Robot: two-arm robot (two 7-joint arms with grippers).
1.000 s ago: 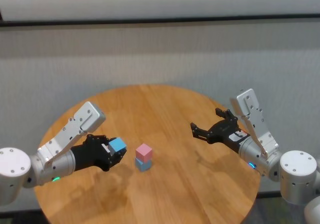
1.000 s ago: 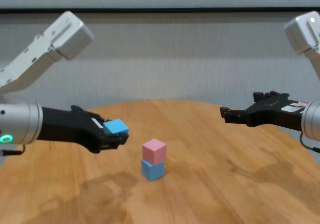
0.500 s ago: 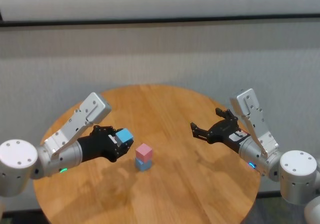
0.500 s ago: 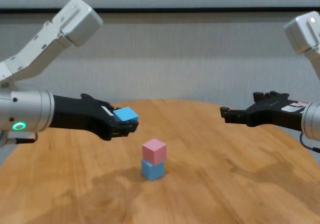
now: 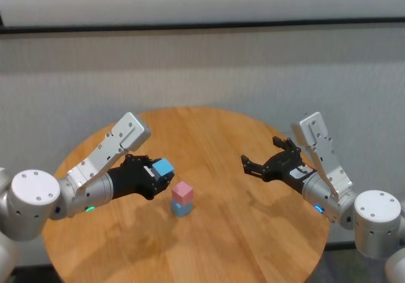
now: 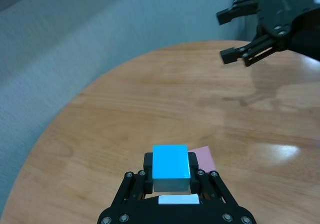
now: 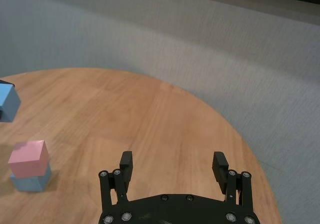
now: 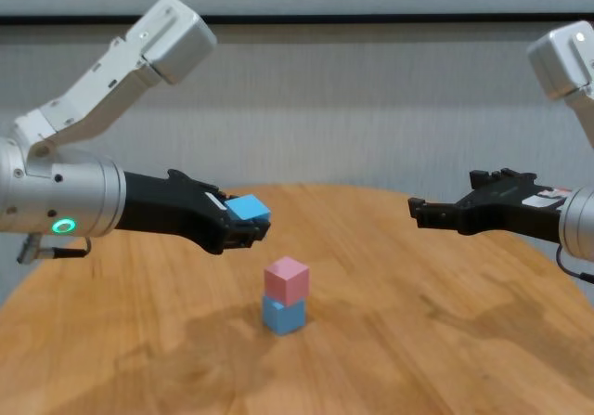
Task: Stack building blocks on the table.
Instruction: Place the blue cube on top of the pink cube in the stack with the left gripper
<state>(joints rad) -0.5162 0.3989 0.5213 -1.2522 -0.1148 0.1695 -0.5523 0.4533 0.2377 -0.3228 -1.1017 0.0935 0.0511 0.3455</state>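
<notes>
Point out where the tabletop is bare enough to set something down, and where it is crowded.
The table is bare along its near edge, on the far side behind the stack, and under the open right gripper. It is crowded near the middle, where the pink block sits on a blue block and the left gripper holds another blue block close above.

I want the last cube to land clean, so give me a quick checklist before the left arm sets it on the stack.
1. Blue cube gripped in left pincer: ok.
2. Pink cube sitting on lower blue cube: ok.
3. Carried cube higher than the pink top: ok.
4. Carried cube centred over the stack: not ok, it is off to the stack's left.
5. Right pincer open and away from the stack: ok.
6. Table bare around the stack: ok.
</notes>
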